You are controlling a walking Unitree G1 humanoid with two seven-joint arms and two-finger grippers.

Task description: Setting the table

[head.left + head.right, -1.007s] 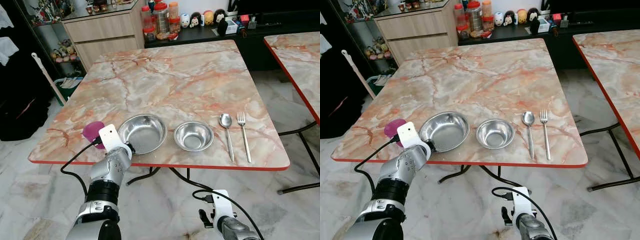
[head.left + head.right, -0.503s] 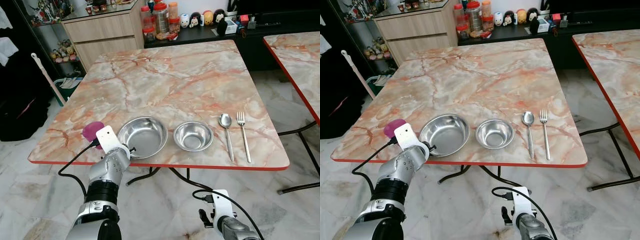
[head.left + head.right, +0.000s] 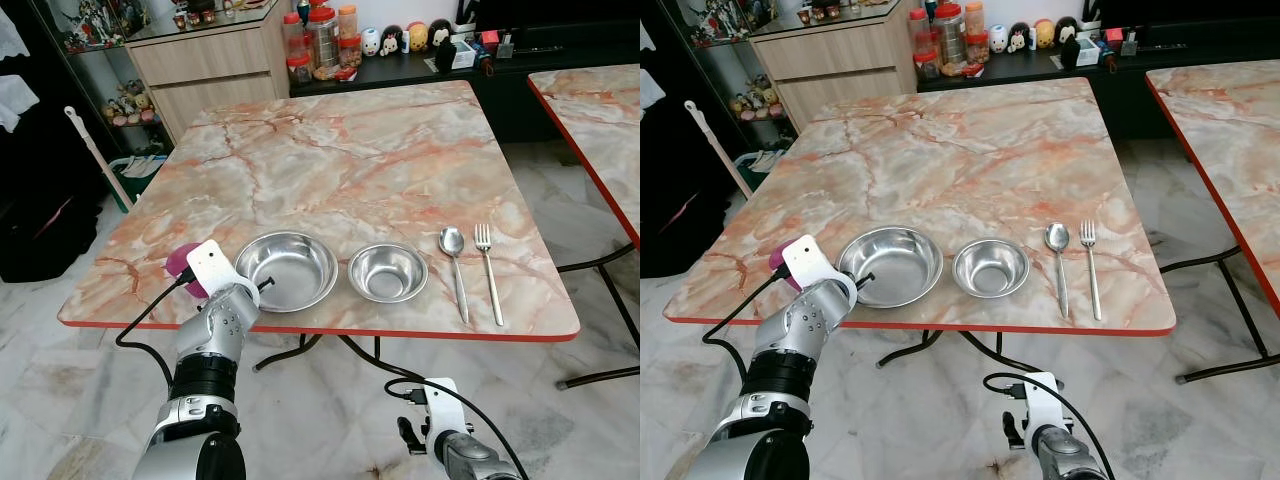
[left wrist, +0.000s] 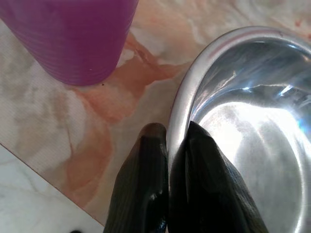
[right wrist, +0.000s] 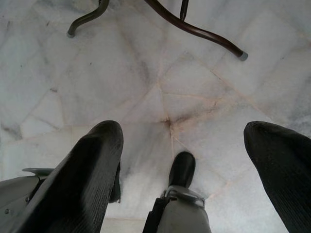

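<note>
My left claw [image 4: 167,141] is clamped on the near rim of the big bowl [image 3: 286,270] at the counter [image 3: 340,160] edge, purple cup [image 4: 73,34] just beside it. Small bowl [image 3: 387,271], spoon [image 3: 455,262] and fork [image 3: 489,266] lie beyond. My right claw [image 5: 182,145] hangs spread apart over the floor [image 5: 160,82].

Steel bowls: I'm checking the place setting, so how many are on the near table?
2. The large steel bowl sits near the front edge, its rim pinched by the left gripper. The small steel bowl sits to its right, beside the spoon.

pale marble floor [image 3: 590,430], wooden cabinet [image 3: 200,60]
</note>
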